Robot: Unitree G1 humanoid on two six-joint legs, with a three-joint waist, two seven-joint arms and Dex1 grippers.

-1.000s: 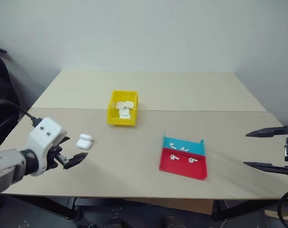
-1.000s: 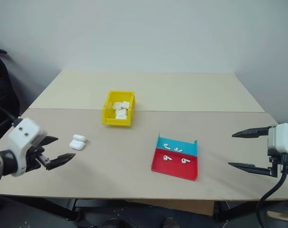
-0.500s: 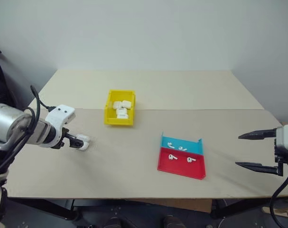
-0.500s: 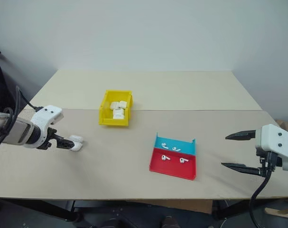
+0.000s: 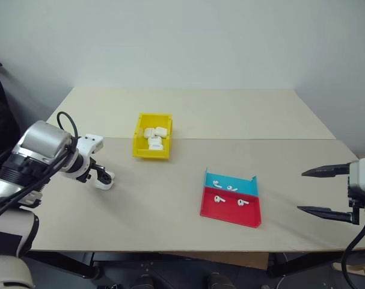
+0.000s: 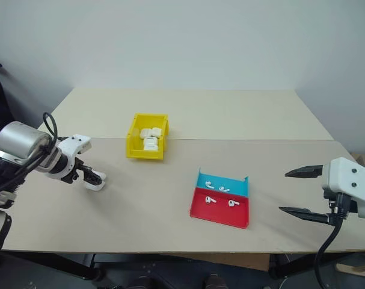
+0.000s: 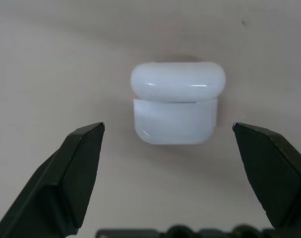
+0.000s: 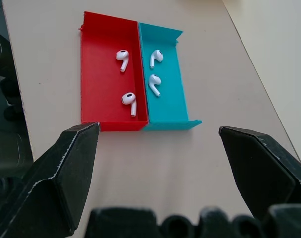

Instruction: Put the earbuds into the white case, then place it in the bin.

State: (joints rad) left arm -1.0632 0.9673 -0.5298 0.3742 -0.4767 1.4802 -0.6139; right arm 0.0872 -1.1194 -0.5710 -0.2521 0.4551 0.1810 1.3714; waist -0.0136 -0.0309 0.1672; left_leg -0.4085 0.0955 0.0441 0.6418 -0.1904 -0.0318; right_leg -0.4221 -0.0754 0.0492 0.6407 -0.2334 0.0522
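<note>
Two black fingers (image 7: pixel 76 173) of the left gripper (image 7: pixel 167 163) stand wide on either side of the white case (image 7: pixel 176 103), not touching it, lined up to close on it where it lies shut on the table (image 5: pixel 170 217). The right gripper (image 5: pixel 326 191), also spread wide, waits beside the tray (image 5: pixel 231 205) holding four earbuds (image 8: pixel 128 99), while the yellow bin (image 5: pixel 153 136) behind already contains several cases.

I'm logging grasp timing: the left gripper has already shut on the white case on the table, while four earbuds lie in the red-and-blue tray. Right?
Not quite. In the left wrist view the left gripper is open, its fingers standing apart on either side of the white case, not touching it. The four earbuds do lie in the red-and-blue tray.
</note>
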